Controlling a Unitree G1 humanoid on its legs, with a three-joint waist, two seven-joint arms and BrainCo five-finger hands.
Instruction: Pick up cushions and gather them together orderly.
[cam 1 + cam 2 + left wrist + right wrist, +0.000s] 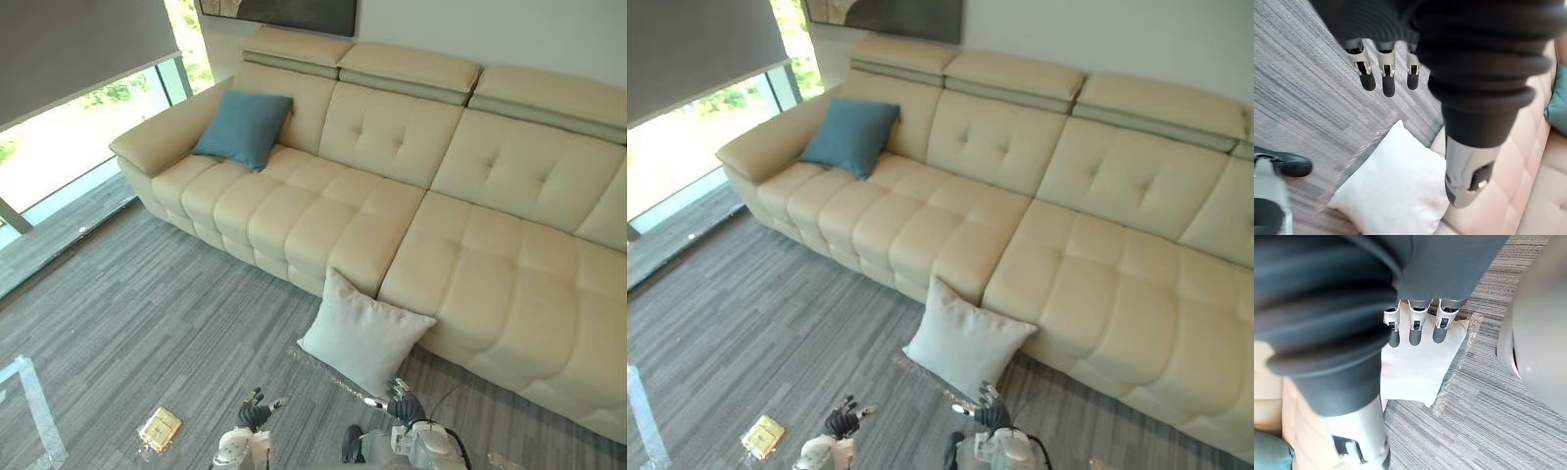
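Left hand (252, 416) and right hand (404, 406) hang before the sofa (490, 284), fingers relaxed, holding nothing. The white cushion (364, 335) stands on the floor (147, 313), leaning against the sofa's front. The blue cushion (243, 127) rests on the sofa's left-end seat.

eyes: high, down onto cream tufted leather sofa (323, 211) | wrists: close, low | all share pale square fabric cushion (364, 333) at sofa front
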